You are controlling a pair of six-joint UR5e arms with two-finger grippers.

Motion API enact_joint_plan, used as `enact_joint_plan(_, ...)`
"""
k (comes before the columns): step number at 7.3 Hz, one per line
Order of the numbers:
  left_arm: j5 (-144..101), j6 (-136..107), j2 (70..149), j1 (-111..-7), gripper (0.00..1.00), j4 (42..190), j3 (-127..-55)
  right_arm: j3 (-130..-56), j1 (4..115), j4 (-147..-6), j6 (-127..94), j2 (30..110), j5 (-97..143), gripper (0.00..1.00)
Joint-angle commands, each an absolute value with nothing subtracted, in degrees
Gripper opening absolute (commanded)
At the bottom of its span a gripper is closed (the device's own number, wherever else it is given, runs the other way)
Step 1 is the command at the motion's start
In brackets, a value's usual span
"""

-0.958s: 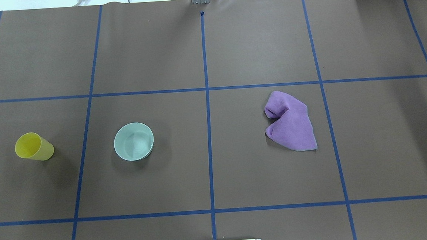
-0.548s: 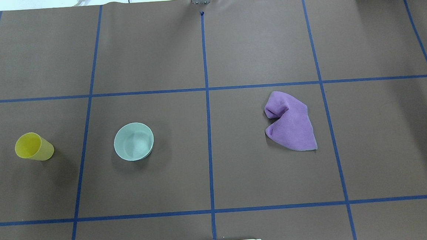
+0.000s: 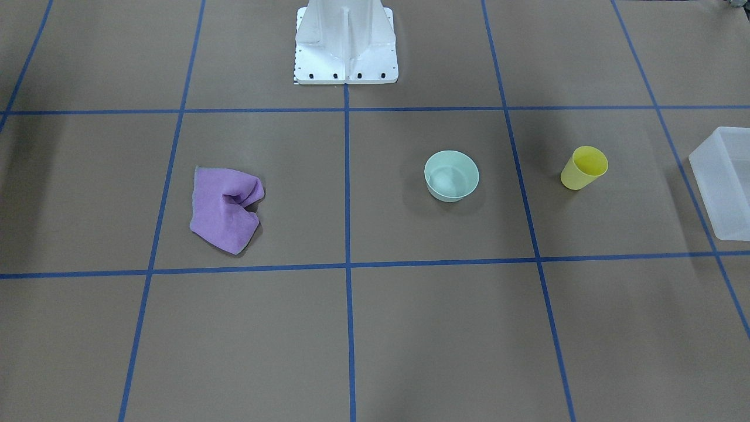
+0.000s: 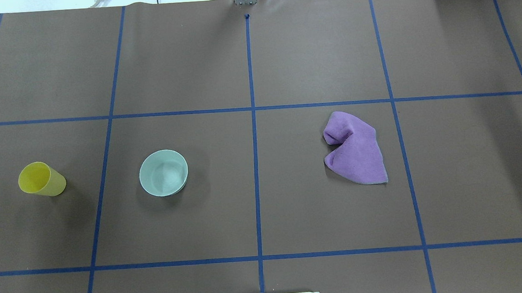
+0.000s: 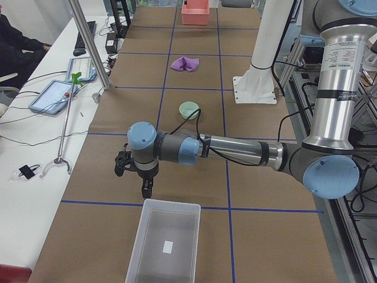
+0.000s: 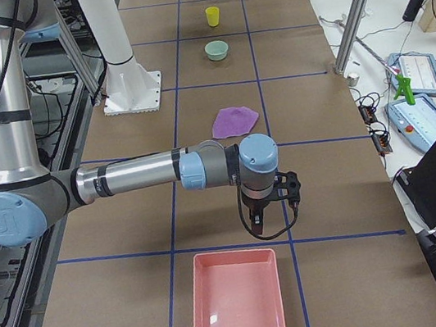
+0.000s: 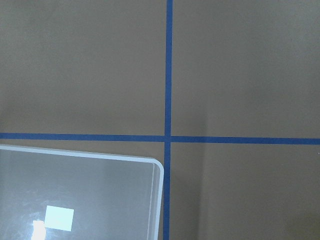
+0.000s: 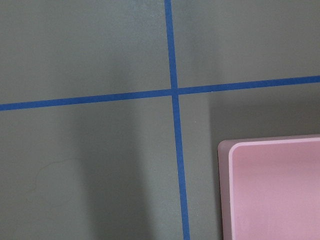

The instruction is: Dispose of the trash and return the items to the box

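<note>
The yellow cup stands upright at the table's left, but at the right in the front view. The mint-green bowl sits to its right. The translucent box stands empty at the table's left end, and its corner shows in the left wrist view. My left gripper hangs just short of the box's near rim. My right gripper hangs near a pink tray at the other end. Both show only in side views, so I cannot tell whether they are open or shut.
A purple cloth lies crumpled right of centre. A pink tray stands at the table's right end, its corner in the right wrist view. The white robot base stands at the table's near middle edge.
</note>
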State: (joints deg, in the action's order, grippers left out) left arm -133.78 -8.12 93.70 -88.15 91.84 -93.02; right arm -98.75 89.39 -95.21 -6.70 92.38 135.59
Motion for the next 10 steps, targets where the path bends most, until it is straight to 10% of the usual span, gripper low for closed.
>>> enact_joint_plan(1, -133.8, -8.1, 93.7, -88.2, 0.98, 91.8, -93.1, -98.9, 89.4, -95.2, -6.8, 92.4, 135.6, 1.0)
enact_joint_plan(10, -133.9, -10.6, 95.9, -87.8, 0.98, 91.8, -98.3, -100.0, 89.6, -95.2, -6.5, 91.9, 135.4, 1.0)
